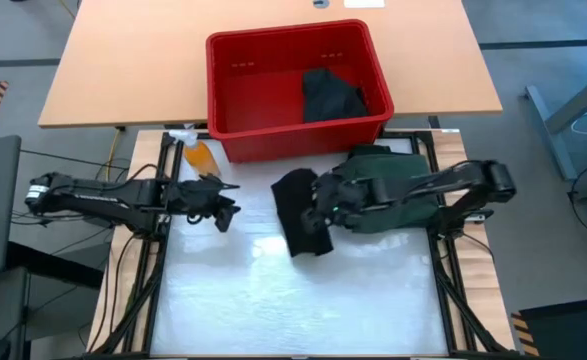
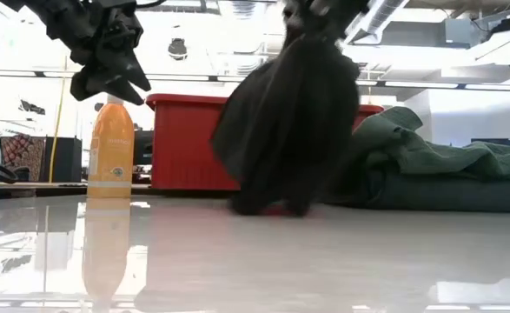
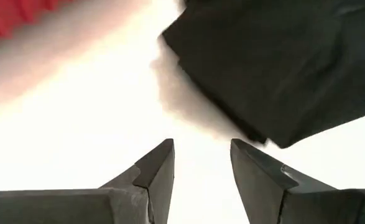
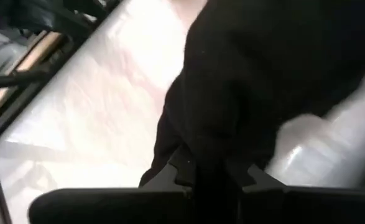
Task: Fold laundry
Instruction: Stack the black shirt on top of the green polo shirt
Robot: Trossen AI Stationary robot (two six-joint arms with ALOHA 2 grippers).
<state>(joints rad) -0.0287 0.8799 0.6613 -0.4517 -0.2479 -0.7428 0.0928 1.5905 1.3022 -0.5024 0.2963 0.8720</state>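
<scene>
We see the black garment (image 1: 298, 212) hanging onto the white table (image 1: 303, 300) in front of the red bin (image 1: 263, 90), clamped in the right gripper (image 1: 321, 210). Green shirts (image 1: 398, 185) lie beside it. The left gripper (image 1: 223, 212) hovers nearby, fingers parted, empty.

In the low view the black shirt (image 2: 289, 130) hides the middle of the red bin (image 2: 181, 143) (its right corner barely shows), and the right gripper above the bin is cut off by the top edge.
</scene>
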